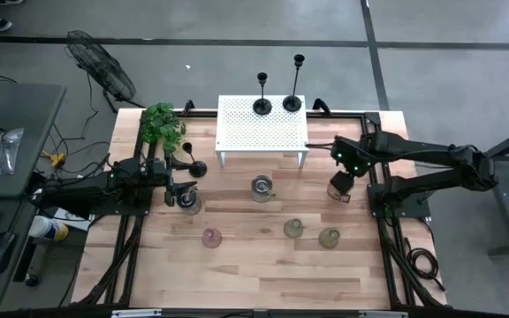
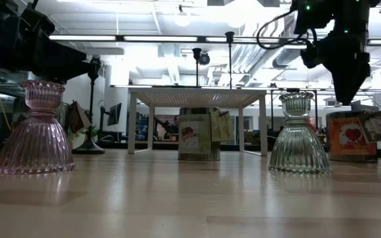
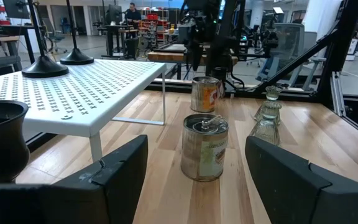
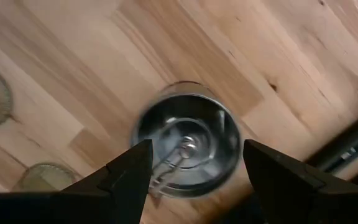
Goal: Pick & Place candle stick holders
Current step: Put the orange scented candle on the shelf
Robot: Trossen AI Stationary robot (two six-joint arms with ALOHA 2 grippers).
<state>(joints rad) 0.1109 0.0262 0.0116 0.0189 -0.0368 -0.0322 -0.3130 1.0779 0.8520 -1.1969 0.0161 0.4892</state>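
Note:
Two tall black candlesticks [image 1: 262, 104] [image 1: 292, 102] stand on their round bases on the white perforated shelf [image 1: 237, 132]. A third black candlestick [image 1: 194, 168] stands on the table by my left gripper [image 1: 182, 187], which is open and holds nothing in its wrist view [image 3: 196, 142]. A tin can sits just beside that gripper. A pinkish holder [image 1: 211, 237] and two greenish ones [image 1: 293, 229] [image 1: 329, 237] stand nearer the front. My right gripper [image 1: 341, 183] is open, pointing down above another tin can [image 4: 188, 146], fingers either side and clear of it.
A third tin can [image 1: 262, 187] stands in front of the shelf, between the two arms. A small green leafy plant [image 1: 163, 124] is at the back left. In the low view the pinkish holder [image 2: 35, 129] and a glass holder [image 2: 299, 135] stand close to the camera.

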